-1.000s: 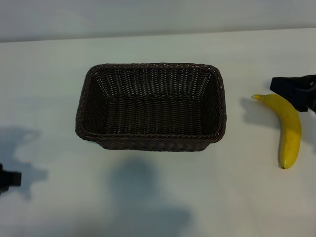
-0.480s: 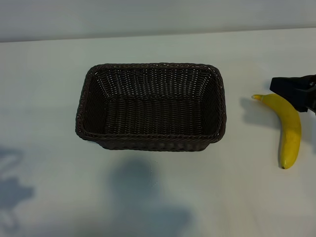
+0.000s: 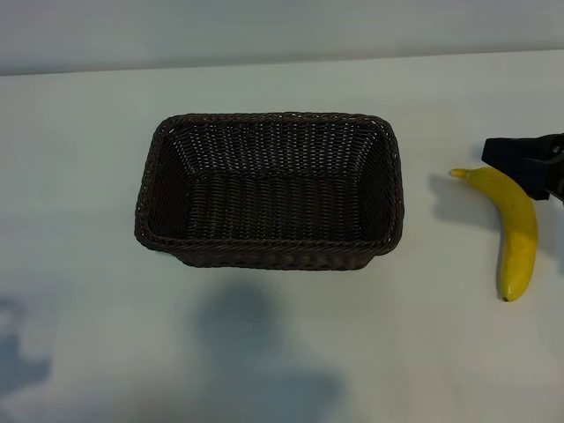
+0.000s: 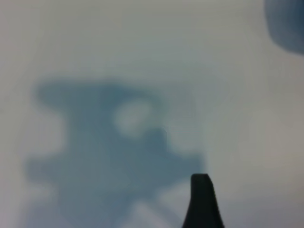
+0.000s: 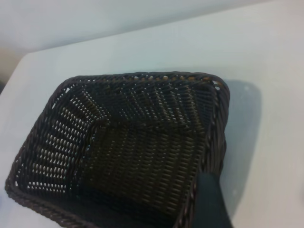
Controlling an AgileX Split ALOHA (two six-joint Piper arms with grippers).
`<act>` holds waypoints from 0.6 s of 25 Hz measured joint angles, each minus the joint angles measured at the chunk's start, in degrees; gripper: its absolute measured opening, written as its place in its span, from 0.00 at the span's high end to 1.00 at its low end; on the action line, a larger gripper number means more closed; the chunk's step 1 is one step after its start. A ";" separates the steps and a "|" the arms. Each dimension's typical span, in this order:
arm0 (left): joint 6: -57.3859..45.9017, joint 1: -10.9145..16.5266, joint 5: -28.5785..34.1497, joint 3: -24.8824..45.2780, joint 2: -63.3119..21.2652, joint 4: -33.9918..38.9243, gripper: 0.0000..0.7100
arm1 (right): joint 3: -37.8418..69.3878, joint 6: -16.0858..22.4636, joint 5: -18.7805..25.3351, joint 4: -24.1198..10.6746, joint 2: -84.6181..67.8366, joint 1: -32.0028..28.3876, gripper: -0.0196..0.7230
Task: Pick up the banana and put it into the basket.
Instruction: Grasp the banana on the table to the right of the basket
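A robot test setup, lab-like rather than domestic: a plain white bench (image 3: pixel 282 352) runs back to a bare pale wall (image 3: pixel 282 31) along its far edge. Only staged props sit on it, a wicker basket (image 3: pixel 159 189) mid-bench and a banana (image 3: pixel 518 231) near the right edge, beside a black robot hand (image 3: pixel 529 163).

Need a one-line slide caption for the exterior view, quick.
Empty dark brown woven wicker basket mid-table; curved bright yellow banana lies right of it, right pincer beside its stem end.
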 joint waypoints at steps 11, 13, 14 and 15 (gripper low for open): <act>0.00 0.00 0.06 0.00 -10.01 0.00 0.24 | 0.00 0.14 0.00 -0.01 0.00 0.00 0.32; 0.00 0.00 0.06 0.00 -12.04 0.00 0.24 | 0.00 0.14 0.00 -0.01 0.00 0.00 0.32; 0.00 0.00 0.06 0.00 -12.87 0.00 0.24 | 0.00 0.14 0.00 -0.01 0.00 0.00 0.32; 0.00 0.00 0.06 0.00 -13.93 0.00 0.24 | 0.00 0.14 0.00 -0.01 0.00 0.00 0.32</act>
